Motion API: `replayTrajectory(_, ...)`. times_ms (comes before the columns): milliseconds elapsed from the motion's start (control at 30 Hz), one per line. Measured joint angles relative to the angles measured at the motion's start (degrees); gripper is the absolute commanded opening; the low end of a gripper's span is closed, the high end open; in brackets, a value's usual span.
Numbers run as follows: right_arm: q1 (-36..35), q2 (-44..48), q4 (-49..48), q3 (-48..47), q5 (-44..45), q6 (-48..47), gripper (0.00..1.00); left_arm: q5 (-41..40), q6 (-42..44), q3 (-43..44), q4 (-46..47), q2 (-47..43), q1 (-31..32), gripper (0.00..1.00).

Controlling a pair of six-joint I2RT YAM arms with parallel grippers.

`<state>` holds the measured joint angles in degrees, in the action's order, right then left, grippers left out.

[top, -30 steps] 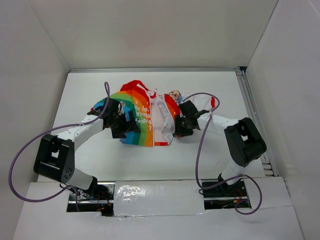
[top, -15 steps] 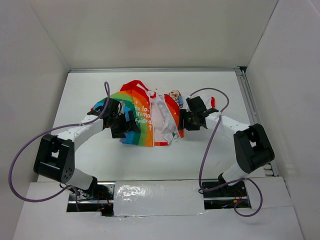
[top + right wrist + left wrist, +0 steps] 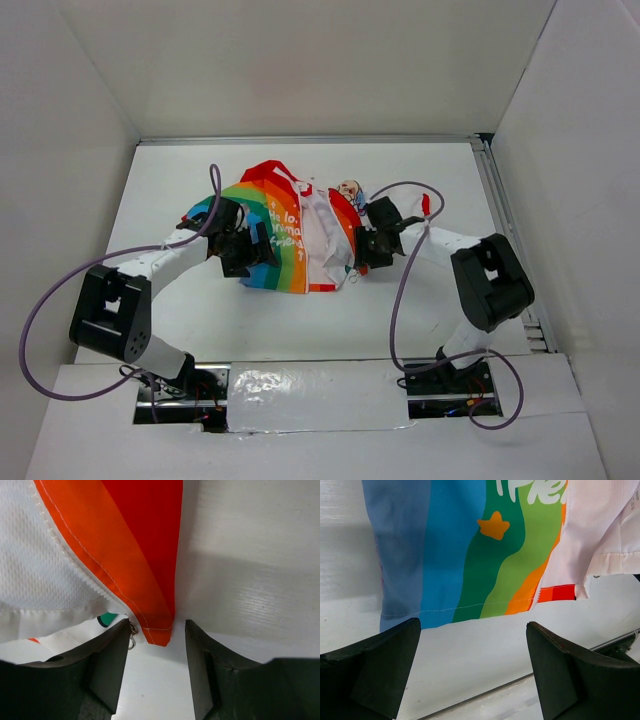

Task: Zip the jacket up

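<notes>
Right pincer (image 3: 156,630) stands part-open with nothing clamped. In its wrist view the orange bottom corner (image 3: 159,630) of the jacket (image 3: 295,225) hangs down between the two fingers without being pinched. A line of zipper teeth (image 3: 75,562) runs along that panel's edge from about 10 o'clock down to the corner at 6 o'clock. A small metal piece (image 3: 132,634), probably the slider or its pull, sits just beside the finger at 9 o'clock.

From above, the jacket lies rumpled on the white tabletop (image 3: 450,170), a little toward 12 o'clock from its middle. The front is open, and the opening's long axis runs roughly from 12 to 6 o'clock. The right pincer sits at the jacket's 4 o'clock edge, so the garment lies toward 9 o'clock from it.

Left pincer (image 3: 472,627) is spread fully wide and empty. It sits at the rainbow panel's 7 o'clock side, and in its own view the striped hem (image 3: 450,612) hangs at 12 o'clock, just beyond the fingertips and apart from them.

The zip is not yet joined. The right arm is the nearer one to the zipper end, so the coming move likely turns on closing over that corner, which lies dead centre in its gap. The opposite half must then come across from 9 o'clock to meet it.
</notes>
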<state>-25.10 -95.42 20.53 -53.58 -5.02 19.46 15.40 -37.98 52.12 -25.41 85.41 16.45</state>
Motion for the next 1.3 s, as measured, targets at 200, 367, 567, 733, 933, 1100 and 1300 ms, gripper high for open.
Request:
replayTrajectory(200, -2.2, -2.6, 0.3, -2.8, 4.6, 2.1, 0.5, -0.4, 0.0, 0.0, 0.0, 0.0, 0.0, 0.99)
replayTrajectory(367, -3.7, -3.2, 0.4, -3.3, 7.7, 3.5, 0.35, -0.8, 0.0, 0.0, 0.0, 0.0, 0.0, 0.99)
replayTrajectory(567, -4.9, -3.4, 0.2, -3.2, 9.7, 5.1, 0.26, -1.2, -0.2, 0.0, -0.1, -0.1, 0.0, 0.99)
replayTrajectory(733, -5.0, -1.4, -1.0, -0.9, 8.9, 5.8, 0.0, -1.2, -0.2, 0.0, -0.4, -0.8, 0.1, 0.99)
replayTrajectory(933, -5.0, 5.1, -0.9, 2.2, 5.1, 5.3, 0.0, -2.1, -1.4, 0.4, -2.2, -2.9, 3.6, 0.99)
replayTrajectory(1100, -5.1, 13.0, -1.2, 2.6, 2.8, 5.1, 0.0, -3.1, -2.9, 2.9, -4.9, -2.8, 10.0, 0.99)
replayTrajectory(1300, -5.1, 15.6, -1.7, 3.8, 2.6, 5.5, 0.0, -5.5, -5.2, 7.8, -7.1, 2.4, 12.5, 0.99)
